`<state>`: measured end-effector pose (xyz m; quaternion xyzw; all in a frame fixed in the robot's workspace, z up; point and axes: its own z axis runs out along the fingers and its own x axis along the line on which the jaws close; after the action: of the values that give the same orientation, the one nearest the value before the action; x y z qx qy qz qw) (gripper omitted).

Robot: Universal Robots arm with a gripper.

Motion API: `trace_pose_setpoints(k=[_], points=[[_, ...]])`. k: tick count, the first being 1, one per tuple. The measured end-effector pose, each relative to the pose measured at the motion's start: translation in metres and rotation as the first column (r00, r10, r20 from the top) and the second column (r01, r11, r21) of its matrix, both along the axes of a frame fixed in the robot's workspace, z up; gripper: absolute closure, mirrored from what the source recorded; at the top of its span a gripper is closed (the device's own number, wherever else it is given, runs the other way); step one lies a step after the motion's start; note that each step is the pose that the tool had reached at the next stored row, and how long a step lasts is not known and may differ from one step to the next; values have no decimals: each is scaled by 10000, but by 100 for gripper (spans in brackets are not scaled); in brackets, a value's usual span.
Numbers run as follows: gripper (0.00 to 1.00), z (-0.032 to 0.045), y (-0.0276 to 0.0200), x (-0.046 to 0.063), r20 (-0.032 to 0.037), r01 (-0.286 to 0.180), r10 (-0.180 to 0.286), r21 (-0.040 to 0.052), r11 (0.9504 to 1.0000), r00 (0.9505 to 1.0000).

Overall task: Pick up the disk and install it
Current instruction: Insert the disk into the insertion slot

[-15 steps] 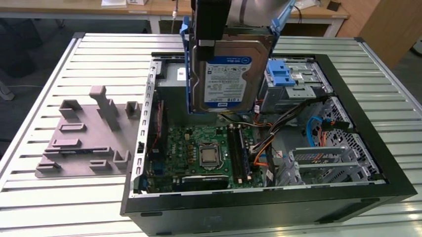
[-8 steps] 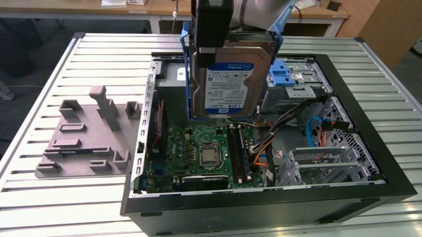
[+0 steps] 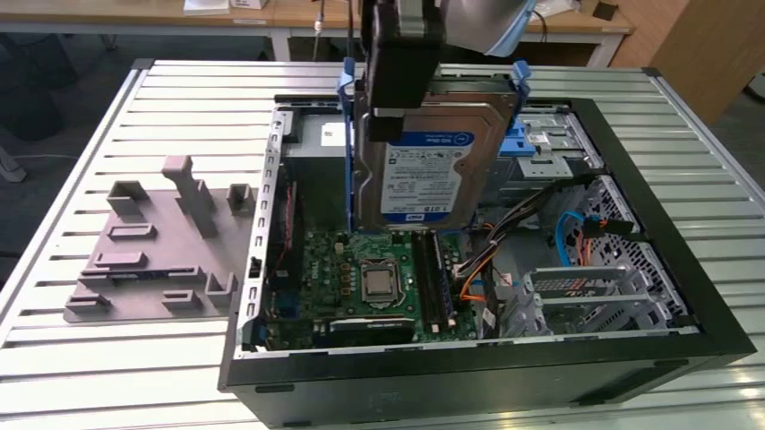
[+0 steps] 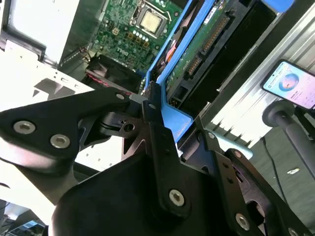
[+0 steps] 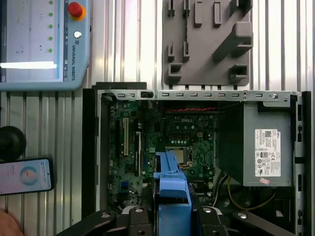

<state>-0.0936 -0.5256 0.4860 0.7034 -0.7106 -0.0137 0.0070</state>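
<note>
In the exterior view, the hand is clamped on the upper end of the disk. The disk hangs upright with its label facing the camera, over the motherboard inside the open computer case on the slatted table. I cannot tell how much gap there is below its lower edge. The drive cage sits toward the exterior view's right, with loose cables just beside it. A grey fixture plate lies by the case on the exterior view's left.

In the second wrist view, the black fingers pinch the blue carrier, not the metal body. The green motherboard lies below, with the CPU socket. A phone lies outside the case.

In the first wrist view, the carrier's blue end sits between the fingers, directly above the board. The power supply box stands to one side and a teach pendant lies on the table.

The likely risks:
- The plastic frame may flex or slide in the grip, so the disk could tilt or drop onto the socket.
- The cables by the cage could snag a rail.
- A skewed carrier would jam against the cage.
</note>
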Motion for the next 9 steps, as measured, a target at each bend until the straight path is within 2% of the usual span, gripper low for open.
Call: trace_pose_setpoints(k=[2, 5, 7, 9], points=[[64, -3, -5, 55, -1, 1, -1, 52, 10000, 10000], [64, -13, -16, 133, -1, -1, 1, 212, 9998, 10000], [64, -32, -55, 145, 0, 0, 0, 226, 9997, 10000], [64, -50, -115, 149, -1, 0, 0, 226, 9997, 10000]])
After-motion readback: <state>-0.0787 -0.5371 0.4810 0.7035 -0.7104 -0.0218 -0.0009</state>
